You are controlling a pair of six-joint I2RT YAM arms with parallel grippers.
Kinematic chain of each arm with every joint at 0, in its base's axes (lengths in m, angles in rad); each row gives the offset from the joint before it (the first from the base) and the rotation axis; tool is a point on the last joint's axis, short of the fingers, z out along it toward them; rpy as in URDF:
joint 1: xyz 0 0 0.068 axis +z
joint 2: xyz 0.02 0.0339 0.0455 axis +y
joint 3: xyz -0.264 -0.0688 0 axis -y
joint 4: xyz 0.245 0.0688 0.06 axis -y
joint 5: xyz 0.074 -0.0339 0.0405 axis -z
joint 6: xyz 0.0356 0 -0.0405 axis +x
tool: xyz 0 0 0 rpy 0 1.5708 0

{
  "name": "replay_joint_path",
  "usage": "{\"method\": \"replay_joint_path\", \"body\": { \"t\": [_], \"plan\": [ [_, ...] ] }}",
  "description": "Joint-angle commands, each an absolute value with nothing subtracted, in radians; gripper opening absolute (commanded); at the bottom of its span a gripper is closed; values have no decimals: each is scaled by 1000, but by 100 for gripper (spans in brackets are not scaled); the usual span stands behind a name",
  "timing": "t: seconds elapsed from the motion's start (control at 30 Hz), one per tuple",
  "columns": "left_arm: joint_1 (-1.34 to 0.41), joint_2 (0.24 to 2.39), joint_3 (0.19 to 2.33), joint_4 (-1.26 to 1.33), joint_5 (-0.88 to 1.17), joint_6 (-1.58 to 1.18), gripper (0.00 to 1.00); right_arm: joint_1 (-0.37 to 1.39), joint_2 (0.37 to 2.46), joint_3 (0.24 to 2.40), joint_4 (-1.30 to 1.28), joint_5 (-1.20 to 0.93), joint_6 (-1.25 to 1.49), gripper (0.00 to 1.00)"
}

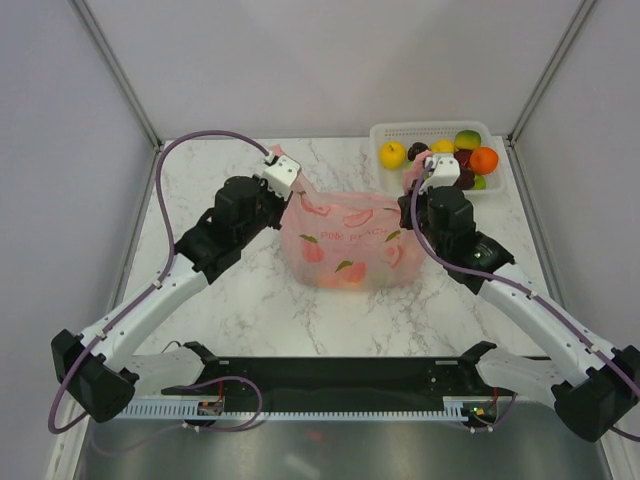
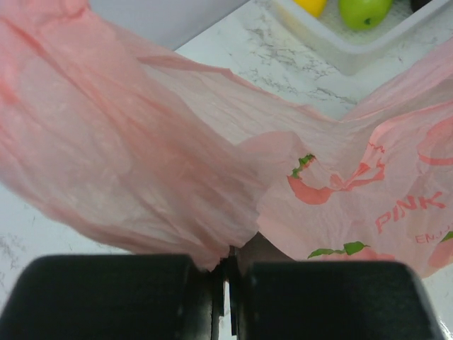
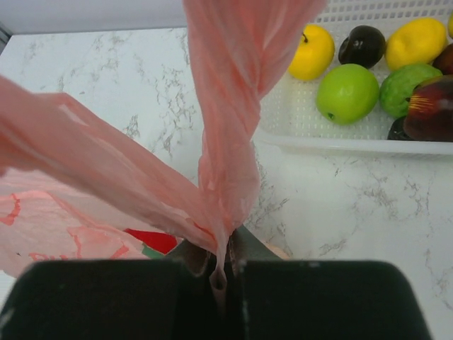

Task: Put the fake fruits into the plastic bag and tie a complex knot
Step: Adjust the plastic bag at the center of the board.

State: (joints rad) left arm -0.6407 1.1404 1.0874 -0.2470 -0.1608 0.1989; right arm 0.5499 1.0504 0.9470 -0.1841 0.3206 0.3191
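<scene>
Marbled white surface [image 1: 240,300], pink plastic bag [image 1: 345,245] at centre. Left gripper [image 2: 226,276]: jaws clamped on left handle [image 2: 141,163]. Right gripper [image 3: 225,269]: jaws clamped on twisted right handle [image 3: 226,127]. Fake fruits [image 3: 347,92] in white lattice basket [image 3: 340,138], far right corner; orange one [image 1: 484,160] seen from above only.

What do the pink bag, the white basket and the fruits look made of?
Pink bag: thin translucent plastic film, crinkled, contents showing through. White basket: seemingly rigid moulded plastic, lattice-holed, matte. Fruits: probably hard plastic, glossy highlights.
</scene>
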Motion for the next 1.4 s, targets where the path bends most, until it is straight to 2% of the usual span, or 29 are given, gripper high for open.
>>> {"method": "replay_joint_path", "body": {
  "t": [0.0,0.03,0.1,0.13,0.17,0.23,0.3,0.43,0.53,0.63,0.7,0.8,0.93,1.03,1.37],
  "plan": [
    [-638,1106,1120,-244,-241,222,2,586,1075,1006,-252,361,319,0],
    [-638,1094,1106,-230,-221,219,3,586,1086,1006,-252,360,319,0],
    [-638,1042,1056,-187,-128,222,12,586,1100,1000,-247,359,316,0],
    [-638,1023,1037,-177,-97,227,32,586,1103,999,-245,362,314,0],
    [-637,1003,1019,-167,-54,229,46,586,1104,996,-245,371,311,0],
    [-637,962,983,-172,-49,227,64,584,1109,993,-245,405,305,0],
    [-634,942,963,-196,-55,226,76,584,1114,999,-255,416,301,0],
    [-630,897,939,-212,-41,227,88,581,1118,1005,-250,400,288,0],
    [-611,874,896,-154,-11,253,94,586,1120,1006,-242,393,275,0],
    [-517,865,864,-95,191,220,95,584,1124,1006,-235,368,265,0],
    [-450,903,885,-86,283,196,100,581,1126,1006,-232,356,259,0],
    [-413,952,896,-51,353,216,100,584,1124,1011,-230,331,250,0],
    [-350,1000,868,81,617,186,100,584,1123,1017,-230,293,238,0],
    [-341,1038,888,110,728,208,100,584,1126,1023,-235,281,218,0],
    [-310,1175,992,175,814,255,100,584,1120,1043,-271,230,170,0]
  ]
}}
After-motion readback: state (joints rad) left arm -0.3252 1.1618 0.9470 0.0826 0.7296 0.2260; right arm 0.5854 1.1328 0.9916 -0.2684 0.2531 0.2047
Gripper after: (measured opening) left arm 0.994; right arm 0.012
